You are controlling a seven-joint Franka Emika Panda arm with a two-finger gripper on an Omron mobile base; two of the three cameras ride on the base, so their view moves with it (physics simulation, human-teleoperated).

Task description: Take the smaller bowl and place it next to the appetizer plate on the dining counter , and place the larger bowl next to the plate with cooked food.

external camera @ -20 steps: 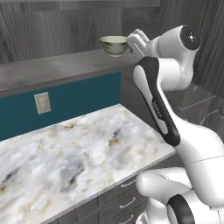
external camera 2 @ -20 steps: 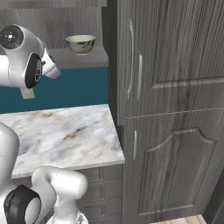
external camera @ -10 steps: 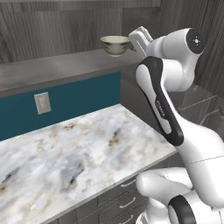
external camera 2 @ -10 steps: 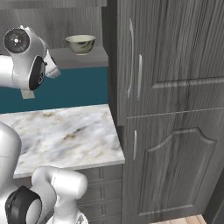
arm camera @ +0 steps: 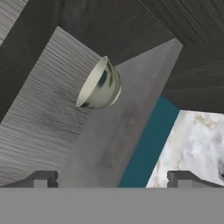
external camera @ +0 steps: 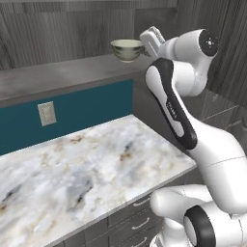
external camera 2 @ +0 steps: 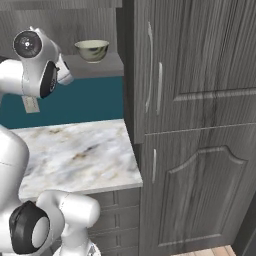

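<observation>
- I'm seeing the marble counter [external camera: 91, 169] low on the left, lying below the grey shelf [external camera: 58, 77]; nothing of the task is sitting there.
- I'm tracking the smaller bowl [external camera: 127, 49], standing upright on that shelf near its end by the tall cabinet [external camera 2: 190, 100].
- I'm bringing the gripper [external camera: 150, 39] in toward the bowl, jaws spread wide and holding nothing.
- I'm judging this as the reach for the first pickup; next I'm needing to straddle the rim and clamp.
</observation>
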